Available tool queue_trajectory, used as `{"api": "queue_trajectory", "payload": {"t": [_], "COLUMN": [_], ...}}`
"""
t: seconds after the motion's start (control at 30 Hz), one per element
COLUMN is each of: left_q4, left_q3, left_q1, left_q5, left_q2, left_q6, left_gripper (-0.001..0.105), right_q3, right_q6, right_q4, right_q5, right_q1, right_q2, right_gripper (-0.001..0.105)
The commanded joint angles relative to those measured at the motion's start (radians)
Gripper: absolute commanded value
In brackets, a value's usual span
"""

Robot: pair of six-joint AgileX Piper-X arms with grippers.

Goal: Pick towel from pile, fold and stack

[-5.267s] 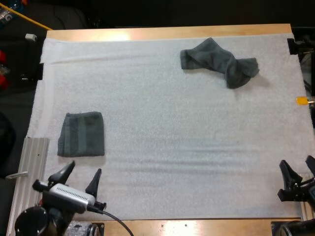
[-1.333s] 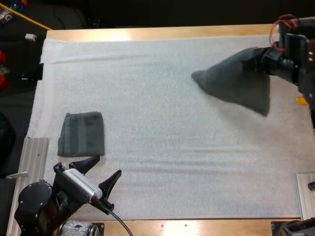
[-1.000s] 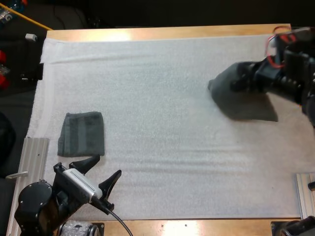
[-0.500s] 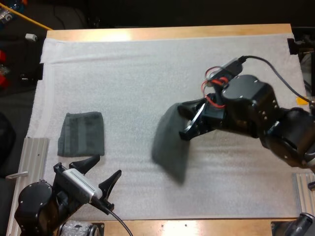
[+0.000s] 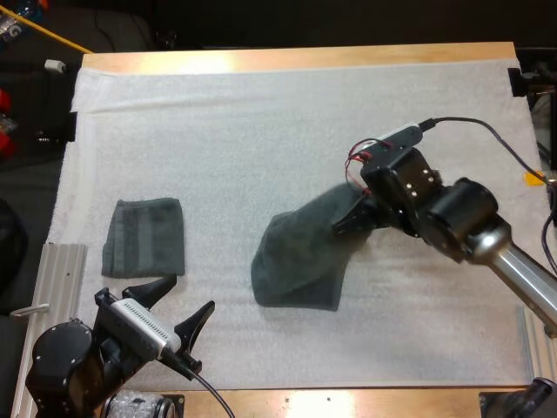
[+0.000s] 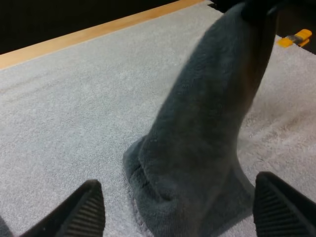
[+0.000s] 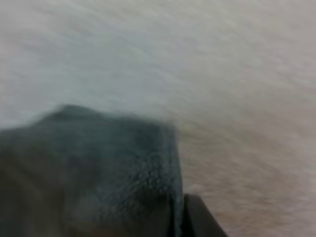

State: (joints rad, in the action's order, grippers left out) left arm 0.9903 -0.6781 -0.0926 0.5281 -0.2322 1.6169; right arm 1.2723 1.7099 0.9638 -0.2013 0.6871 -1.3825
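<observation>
towel (image 5: pixel 296 266) slanting up, right gripper (image 5: pixel 352 219) pinching top

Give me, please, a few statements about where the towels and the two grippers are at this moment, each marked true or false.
1. The right gripper grips the loose towel by one end, while the towel's lower end rests on the mat. True.
2. The left gripper is shut on the folded towel. False: its fingers stand apart, on the near side of the folded towel and clear of it.
3. The folded towel lies flat near the mat's left edge. True.
4. The loose towel lies on top of the folded towel. False: the two are apart, with bare mat between them.
</observation>
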Motion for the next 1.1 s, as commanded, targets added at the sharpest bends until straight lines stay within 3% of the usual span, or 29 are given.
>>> {"api": "queue_trajectory", "payload": {"t": [0.0, 0.43, 0.6, 0.7, 0.87, 0.93, 1.07], "left_q4": [-0.010, -0.010, -0.010, -0.010, -0.010, -0.010, -0.010], "left_q3": [-0.007, -0.007, -0.007, -0.007, -0.007, -0.007, -0.007], "left_q1": [-0.004, -0.004, -0.004, -0.004, -0.004, -0.004, -0.004], "left_q5": [0.007, 0.007, 0.007, 0.007, 0.007, 0.007, 0.007], "left_q2": [-0.002, -0.002, -0.002, -0.002, -0.002, -0.002, -0.002], "left_q6": [0.008, 0.008, 0.008, 0.008, 0.008, 0.008, 0.008], "left_gripper": [0.062, 0.062, 0.062, 0.062, 0.062, 0.062, 0.062], "right_q3": [0.003, 0.008, 0.008, 0.008, 0.008, 0.008, 0.008], "right_q6": [0.022, 0.028, 0.124, 0.184, 0.200, 0.194, 0.180], "right_q4": [-0.019, -0.187, -0.200, -0.200, -0.200, -0.179, -0.081], "right_q5": [-0.031, -0.073, -0.078, -0.085, -0.107, -0.149, -0.156], "right_q1": [-0.020, -0.254, -0.307, -0.319, -0.318, -0.318, -0.310], "right_q2": [-0.001, -0.055, -0.055, -0.055, -0.055, -0.049, -0.017], "right_gripper": [0.000, 0.000, 0.001, 0.015, 0.064, 0.071, 0.071]}}
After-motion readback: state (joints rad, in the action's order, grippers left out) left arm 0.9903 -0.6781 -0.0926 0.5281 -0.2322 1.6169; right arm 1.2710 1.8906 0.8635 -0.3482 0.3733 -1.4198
